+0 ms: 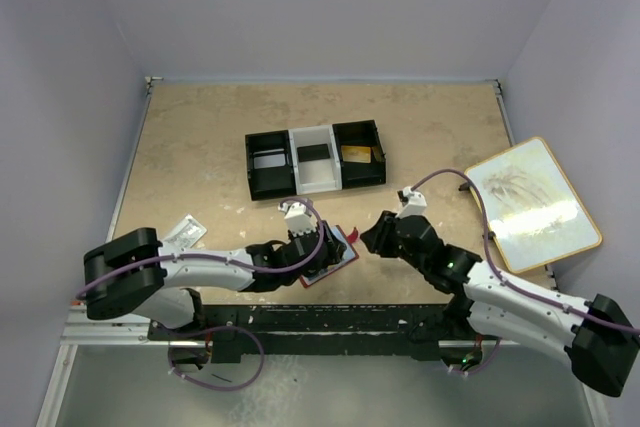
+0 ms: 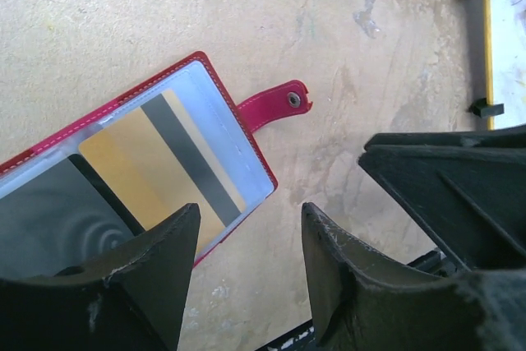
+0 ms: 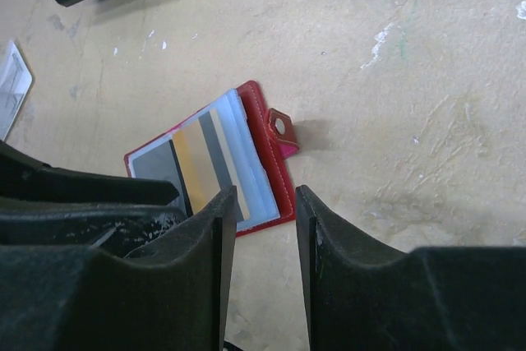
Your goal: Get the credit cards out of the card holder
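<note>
Top view: one card holder [image 1: 342, 250] lies open on the table [image 1: 200, 137], near the front edge, between my two grippers and in front of the tray [image 1: 315, 159]. Its contents are too small to read there.

The left wrist view fills that in: clear sleeves, red border, snap tab [image 2: 278, 104] sticking out to the side. The credit cards [image 2: 160, 166] sit inside the sleeves. I count two: one yellow card [image 2: 123, 162] with a black stripe and one dark grey card [image 2: 49, 219] beside it.

My left gripper [image 2: 246, 273] has its fingers partly open with nothing between them. One finger [image 2: 152, 281] is over the holder's near edge, the other [image 2: 353, 285] over bare table. Whether either touches, I cannot tell.

The right wrist view adds what the left lacks: several sleeve leaves stacked at the holder's edge, and the tab raised, casting a shadow. My right gripper [image 3: 261, 240] has its fingers parted by a narrow gap, gripping nothing, just beside the holder's tab end.

Only the top view shows the rest in full:
- The one tray has three compartments (black, white, black), with small flat things inside that I can't make out.
- One clear packet [image 1: 185, 232] lies by my left arm.
- One framed board [image 1: 535, 205] lies far right.
</note>
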Action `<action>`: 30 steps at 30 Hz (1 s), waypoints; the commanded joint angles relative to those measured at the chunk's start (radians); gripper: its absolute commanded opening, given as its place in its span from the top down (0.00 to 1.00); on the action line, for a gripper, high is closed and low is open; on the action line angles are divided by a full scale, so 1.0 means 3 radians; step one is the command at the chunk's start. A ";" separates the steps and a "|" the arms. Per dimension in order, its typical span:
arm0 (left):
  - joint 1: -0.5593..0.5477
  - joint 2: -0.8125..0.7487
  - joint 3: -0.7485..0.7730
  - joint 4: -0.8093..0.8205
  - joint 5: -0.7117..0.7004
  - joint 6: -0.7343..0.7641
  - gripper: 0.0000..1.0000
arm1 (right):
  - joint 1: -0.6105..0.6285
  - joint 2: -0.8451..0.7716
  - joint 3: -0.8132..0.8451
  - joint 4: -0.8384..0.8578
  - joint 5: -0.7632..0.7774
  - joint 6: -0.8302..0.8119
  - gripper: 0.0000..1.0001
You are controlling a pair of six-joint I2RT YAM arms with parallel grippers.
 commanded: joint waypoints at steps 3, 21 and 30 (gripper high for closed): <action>0.0070 -0.0067 0.0011 0.0065 0.0054 0.0054 0.50 | -0.0016 -0.0277 -0.0161 0.0240 -0.0173 -0.0075 0.61; 0.0072 -0.1262 -0.0577 -0.1241 -0.0446 -0.0487 0.52 | 0.0152 0.1542 0.0377 0.1614 -0.1518 -0.0541 0.76; 0.0071 -0.1369 -0.0581 -0.1366 -0.0455 -0.0481 0.53 | 0.0448 0.2181 0.0828 0.1245 -0.1229 -0.0568 0.79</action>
